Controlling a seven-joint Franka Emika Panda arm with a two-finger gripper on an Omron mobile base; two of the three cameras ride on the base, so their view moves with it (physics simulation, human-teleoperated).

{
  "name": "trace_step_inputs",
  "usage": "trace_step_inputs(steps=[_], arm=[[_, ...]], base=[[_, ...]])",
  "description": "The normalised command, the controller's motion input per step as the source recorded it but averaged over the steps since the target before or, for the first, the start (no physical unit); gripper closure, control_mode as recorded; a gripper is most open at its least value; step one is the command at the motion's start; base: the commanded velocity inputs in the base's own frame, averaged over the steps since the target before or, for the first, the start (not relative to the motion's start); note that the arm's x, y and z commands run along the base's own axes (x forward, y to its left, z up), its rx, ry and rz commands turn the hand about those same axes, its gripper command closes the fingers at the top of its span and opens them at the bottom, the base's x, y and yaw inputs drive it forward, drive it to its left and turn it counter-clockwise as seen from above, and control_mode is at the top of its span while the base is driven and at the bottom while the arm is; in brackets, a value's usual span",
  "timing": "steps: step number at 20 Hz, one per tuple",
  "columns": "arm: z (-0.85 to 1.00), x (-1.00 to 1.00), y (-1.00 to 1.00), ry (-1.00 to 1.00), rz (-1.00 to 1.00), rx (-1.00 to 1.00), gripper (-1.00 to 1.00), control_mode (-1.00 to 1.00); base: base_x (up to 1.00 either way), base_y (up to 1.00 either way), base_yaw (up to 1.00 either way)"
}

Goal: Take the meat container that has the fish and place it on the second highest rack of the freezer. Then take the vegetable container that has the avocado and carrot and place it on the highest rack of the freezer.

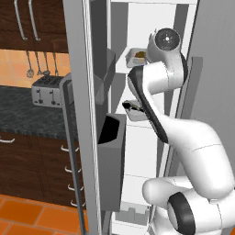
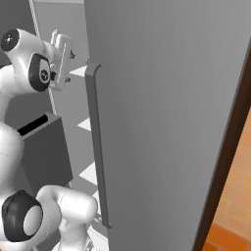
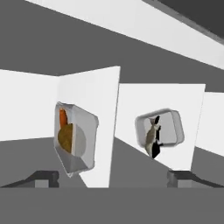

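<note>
Twice catching sight of the gripper (image 3: 112, 178): spreading its two dark tips far apart in the hand view and pinching nothing, and hanging pale beside the edge of the closed grey door (image 2: 166, 98) high at the left of the right base view. Reaching with the white arm (image 1: 188, 137) up from the base into the freezer (image 1: 137, 27), between its swung-open door (image 1: 110, 151) at the left and the closed door at the right.

Looking from the hand, rolled onto its side, at two clear containers lying well ahead of the tips and touching neither. Finding the vegetable container (image 3: 83, 131) ahead of the left tip, sitting against the upper rack (image 3: 98, 96), and carrying the avocado (image 3: 66, 138) with the carrot (image 3: 64, 117) touching it at one end. Finding the meat container (image 3: 168, 127) farther off, ahead of the right tip, sitting against the lower rack (image 3: 175, 98), and carrying the fish (image 3: 152, 136) jutting out over its edge.

Seeing, in the left base view, the vegetable container just left of the arm's round wrist joint, and the meat container one rack below it, partly hiding behind the forearm. Noting, far left beyond the open door, a toaster (image 1: 46, 89) standing on the dark worktop (image 1: 23, 119).
</note>
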Motion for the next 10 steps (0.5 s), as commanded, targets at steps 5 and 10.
trace_step_inputs(steps=[5, 10], arm=[[-0.06, -1.0, 0.1, 0.19, 0.0, 0.03, -1.0, -1.0], [-0.52, -0.98, 0.0, 0.28, -0.01, 0.02, -1.0, -1.0]], base=[[0.0, 0.0, 0.0], [0.0, 0.0, 0.0]])
